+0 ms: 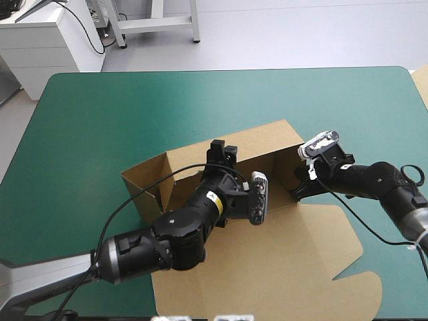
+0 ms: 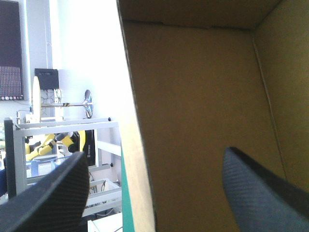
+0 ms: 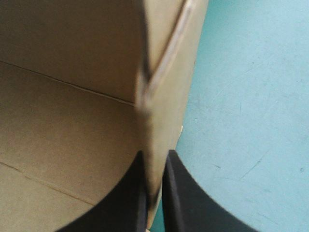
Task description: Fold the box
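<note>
Here the brown box (image 1: 267,247) sits on the near middle of the desk (image 1: 100,120), half formed. Its left, far and right walls stand upright, and its lid (image 1: 334,267) lies flat on the teal-green cover toward the near right.

The left gripper (image 1: 221,152) reaches across the box floor from the near left to the far wall (image 1: 261,144). In the left wrist view its black fingers (image 2: 53,193) stand wide apart. The top edge of that wall (image 2: 140,145) runs between them, one finger inside the box and the other outside it. They grip nothing, and whether either finger touches the board is hard to judge from here.

The right gripper (image 1: 299,190) comes in from the desk's right side and meets the right wall (image 1: 289,167) at its near end. In the right wrist view its fingers (image 3: 188,193) are all but closed, pinching the wall's edge (image 3: 149,121) between them. The inside of the box (image 3: 72,121) lies on one side of the pinched board and the bare cover (image 3: 241,96) on the other.
</note>
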Motion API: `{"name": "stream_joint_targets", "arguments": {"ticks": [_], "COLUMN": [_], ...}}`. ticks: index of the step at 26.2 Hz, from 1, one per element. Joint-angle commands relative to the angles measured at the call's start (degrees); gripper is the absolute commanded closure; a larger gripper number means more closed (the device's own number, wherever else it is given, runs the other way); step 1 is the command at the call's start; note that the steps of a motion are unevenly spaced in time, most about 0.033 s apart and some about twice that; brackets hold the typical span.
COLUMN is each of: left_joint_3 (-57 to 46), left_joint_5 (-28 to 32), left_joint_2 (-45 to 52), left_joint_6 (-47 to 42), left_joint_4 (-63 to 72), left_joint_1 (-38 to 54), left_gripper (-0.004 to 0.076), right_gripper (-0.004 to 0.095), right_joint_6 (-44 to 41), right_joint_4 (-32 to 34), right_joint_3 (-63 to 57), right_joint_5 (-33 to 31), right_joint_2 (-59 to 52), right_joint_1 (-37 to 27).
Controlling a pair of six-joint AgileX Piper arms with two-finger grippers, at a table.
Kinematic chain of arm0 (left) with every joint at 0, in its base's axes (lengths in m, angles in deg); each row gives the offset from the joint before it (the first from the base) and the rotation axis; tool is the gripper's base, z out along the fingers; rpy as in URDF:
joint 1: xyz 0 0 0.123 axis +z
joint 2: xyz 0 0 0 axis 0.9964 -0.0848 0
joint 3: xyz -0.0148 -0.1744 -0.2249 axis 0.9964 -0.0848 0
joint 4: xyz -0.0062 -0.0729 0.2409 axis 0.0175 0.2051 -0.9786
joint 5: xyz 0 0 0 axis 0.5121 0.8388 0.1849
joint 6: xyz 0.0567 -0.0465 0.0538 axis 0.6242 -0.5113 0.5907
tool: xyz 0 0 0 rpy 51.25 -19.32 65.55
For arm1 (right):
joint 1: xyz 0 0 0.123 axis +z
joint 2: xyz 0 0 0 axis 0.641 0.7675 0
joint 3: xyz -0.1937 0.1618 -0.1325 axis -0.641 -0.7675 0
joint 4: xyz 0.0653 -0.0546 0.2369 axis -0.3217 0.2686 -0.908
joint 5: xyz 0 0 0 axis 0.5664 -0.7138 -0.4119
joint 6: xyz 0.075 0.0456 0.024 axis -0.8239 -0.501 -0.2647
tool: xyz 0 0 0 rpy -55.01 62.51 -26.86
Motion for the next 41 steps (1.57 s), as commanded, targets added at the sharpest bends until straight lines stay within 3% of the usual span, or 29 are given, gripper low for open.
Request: {"name": "stream_joint_targets", "arguments": {"ticks": [1, 4, 6, 9, 11, 19, 21, 24, 28, 33, 41], "left_joint_3": [1.34, 1.44, 2.17, 3.44, 4.56, 10.68, 14.14, 21.75, 27.13, 28.06, 26.98], "left_joint_5": [-2.39, -3.13, -3.66, -3.64, -3.64, -3.55, -2.25, -1.96, -6.28, -9.53, -12.05], "left_joint_2": [3.97, 5.10, 5.13, 5.13, 5.13, 5.13, 5.13, 5.13, 5.37, 7.50, 9.42], "left_joint_6": [-0.53, -0.53, -0.39, 0.97, 2.70, 3.13, 7.13, 19.64, 20.19, 20.48, 18.27], "left_joint_4": [-1.87, -2.42, -2.70, -2.83, -2.84, -1.62, 7.41, 35.27, 47.95, 52.72, 59.02], "left_joint_1": [-4.51, -7.38, -8.19, -8.19, -8.19, -7.34, -2.76, 14.09, 31.45, 44.93, 57.30], "left_gripper": [0.0176, 0.0186, 0.0252, 0.0487, 0.0713, 0.0707, 0.0707, 0.0707, 0.0708, 0.0708, 0.0708], "right_gripper": [0.0928, 0.0928, 0.0928, 0.0928, 0.0928, 0.0928, 0.0929, 0.0928, 0.0929, 0.0929, 0.0929], "right_joint_6": [-0.01, -0.01, -0.01, -0.01, -0.01, -0.01, -0.01, -0.01, -0.01, -0.01, -1.13], "right_joint_4": [-1.70, -1.60, -1.60, -1.60, -1.51, -1.51, -1.51, -1.51, -1.51, -1.36, -1.36], "right_joint_3": [2.17, 2.67, 3.02, 3.16, 3.16, 3.16, 3.16, 3.16, 3.16, 3.16, 3.25], "right_joint_5": [-0.10, -0.10, -0.10, -0.07, -0.07, 0.60, 0.60, 0.60, 0.60, 0.63, 0.74], "right_joint_2": [-1.45, -1.45, -1.45, -1.45, -1.45, -1.45, -1.45, -1.45, -1.45, -1.45, -1.45], "right_joint_1": [0.17, 0.17, 0.17, 0.17, 0.17, 0.17, 0.17, 0.17, 0.17, 0.17, 0.17]}}
